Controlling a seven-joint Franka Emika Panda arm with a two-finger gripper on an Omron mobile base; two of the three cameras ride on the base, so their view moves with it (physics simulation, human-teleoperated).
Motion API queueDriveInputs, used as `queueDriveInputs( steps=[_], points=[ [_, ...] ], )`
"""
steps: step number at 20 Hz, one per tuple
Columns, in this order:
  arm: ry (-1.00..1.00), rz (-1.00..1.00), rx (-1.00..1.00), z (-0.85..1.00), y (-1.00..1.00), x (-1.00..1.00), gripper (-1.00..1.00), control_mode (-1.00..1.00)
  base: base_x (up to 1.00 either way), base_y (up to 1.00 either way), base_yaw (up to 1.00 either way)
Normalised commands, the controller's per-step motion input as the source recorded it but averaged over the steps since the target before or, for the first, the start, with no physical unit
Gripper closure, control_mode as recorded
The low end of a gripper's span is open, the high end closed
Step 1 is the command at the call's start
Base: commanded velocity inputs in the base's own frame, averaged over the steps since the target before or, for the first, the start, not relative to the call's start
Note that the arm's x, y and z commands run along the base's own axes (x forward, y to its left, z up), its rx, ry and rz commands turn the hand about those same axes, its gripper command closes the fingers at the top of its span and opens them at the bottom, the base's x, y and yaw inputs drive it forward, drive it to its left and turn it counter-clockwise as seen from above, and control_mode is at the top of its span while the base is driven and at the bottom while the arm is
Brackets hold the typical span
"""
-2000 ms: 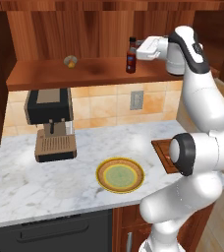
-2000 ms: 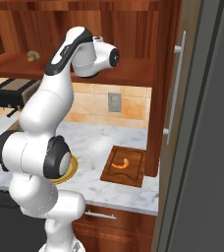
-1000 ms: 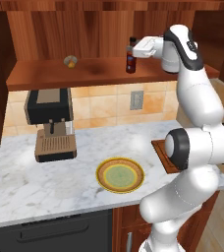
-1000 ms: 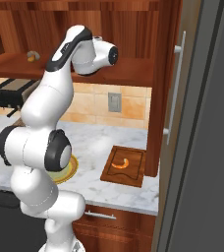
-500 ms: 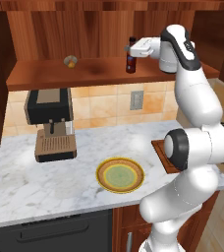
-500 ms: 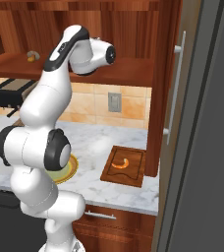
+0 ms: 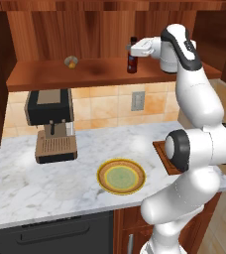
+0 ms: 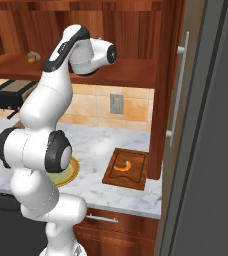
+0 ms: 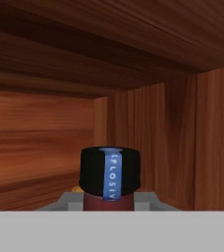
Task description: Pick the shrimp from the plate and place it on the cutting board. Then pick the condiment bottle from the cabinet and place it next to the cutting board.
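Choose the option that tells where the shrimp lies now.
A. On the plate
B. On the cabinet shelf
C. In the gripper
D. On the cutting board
D: in the right base view the shrimp lies curled on the cutting board, while the plate holds nothing.

The marble worktop [image 7: 85, 154] carries a black-and-wood coffee machine [image 7: 50, 124] at its left, the plate [image 7: 121, 176] near the front edge, and the cutting board [image 8: 126, 168] at its right. The cabinet [image 7: 100, 22] shelf [image 7: 50, 77] bears the condiment bottle [image 7: 132, 55] and a small round yellowish object [image 7: 71, 62].
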Motion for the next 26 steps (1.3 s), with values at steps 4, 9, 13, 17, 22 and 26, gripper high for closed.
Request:
queueDriveInputs(
  steps=[4, 9, 13, 17, 22, 26],
  points=[
    [0.00, 0.00, 0.00, 0.00, 0.00, 0.00, 1.00, -1.00, 0.00, 0.00, 0.00],
    [0.00, 0.00, 0.00, 0.00, 0.00, -0.01, 1.00, -1.00, 0.00, 0.00, 0.00],
    [0.00, 0.00, 0.00, 0.00, 0.02, -0.14, 1.00, -1.00, 0.00, 0.00, 0.00],
    [0.00, 0.00, 0.00, 0.01, 0.05, -0.22, 1.00, -1.00, 0.00, 0.00, 0.00],
    [0.00, 0.00, 0.00, 0.03, 0.03, -0.25, 1.00, -1.00, 0.00, 0.00, 0.00],
    [0.00, 0.00, 0.00, 0.00, 0.03, -0.24, 1.00, -1.00, 0.00, 0.00, 0.00]
  ],
)
